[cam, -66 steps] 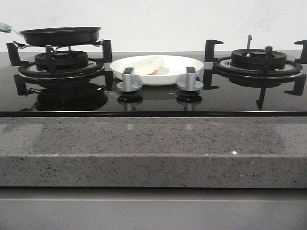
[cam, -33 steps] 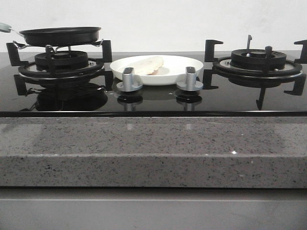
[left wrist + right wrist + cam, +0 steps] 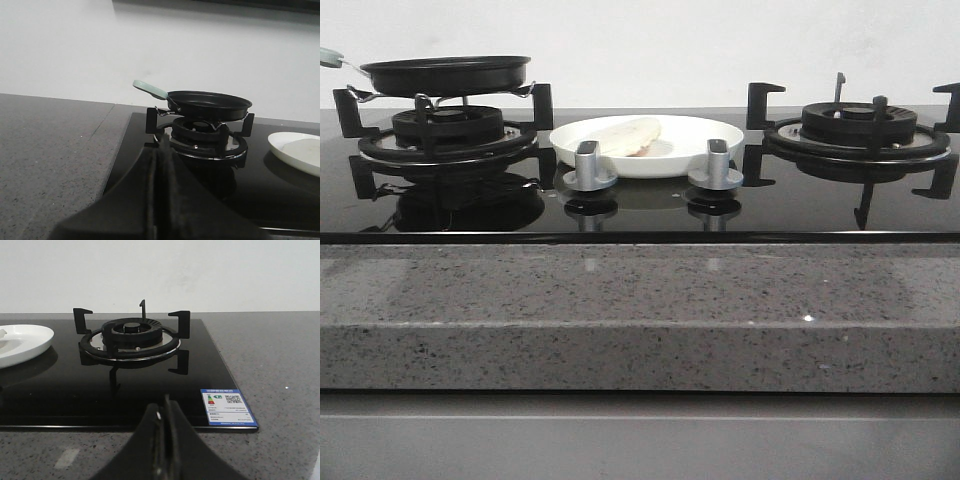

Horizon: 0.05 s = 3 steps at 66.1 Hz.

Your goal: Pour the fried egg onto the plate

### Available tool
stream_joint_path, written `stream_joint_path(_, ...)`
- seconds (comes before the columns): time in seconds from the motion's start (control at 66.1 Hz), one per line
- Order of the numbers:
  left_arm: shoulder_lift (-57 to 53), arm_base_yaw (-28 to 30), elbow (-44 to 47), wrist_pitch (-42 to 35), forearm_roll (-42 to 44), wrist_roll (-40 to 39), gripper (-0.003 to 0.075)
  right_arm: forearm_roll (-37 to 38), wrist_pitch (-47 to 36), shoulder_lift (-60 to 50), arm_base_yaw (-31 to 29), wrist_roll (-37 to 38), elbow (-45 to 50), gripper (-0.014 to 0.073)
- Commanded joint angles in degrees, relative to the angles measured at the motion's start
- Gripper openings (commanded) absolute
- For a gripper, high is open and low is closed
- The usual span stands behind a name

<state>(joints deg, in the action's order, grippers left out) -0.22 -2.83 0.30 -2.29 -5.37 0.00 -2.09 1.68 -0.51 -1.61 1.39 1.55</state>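
Fried egg [image 3: 629,135] on plate [image 3: 705,150], beyond both claws

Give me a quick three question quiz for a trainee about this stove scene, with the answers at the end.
1. True or false: the fried egg already lies on the plate.
2. Where does the black pan sit? A) on the left burner's grate, B) on the right burner's grate, C) on the stone counter.
3. Fill in: the jaws of the left gripper and the right gripper are both ____.

Key: 1 true; 2 A; 3 shut, empty, each arm drawn back at the near edge of the stove.
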Motion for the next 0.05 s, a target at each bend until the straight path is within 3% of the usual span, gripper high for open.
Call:
stream_joint_path(0.0,-0.7,0.1,0.3,-4.7,-0.4,-0.4,-0.002,0.8,-4.9,-1.1,-0.2,0.0,-0.4,-0.0067)
stream_joint_path(0.03,-0.7,0.1,0.3,-4.7,-0.4,-0.4,-0.002,0.8,-4.9,-1.1,-0.2,0.0,-0.4,-0.0067)
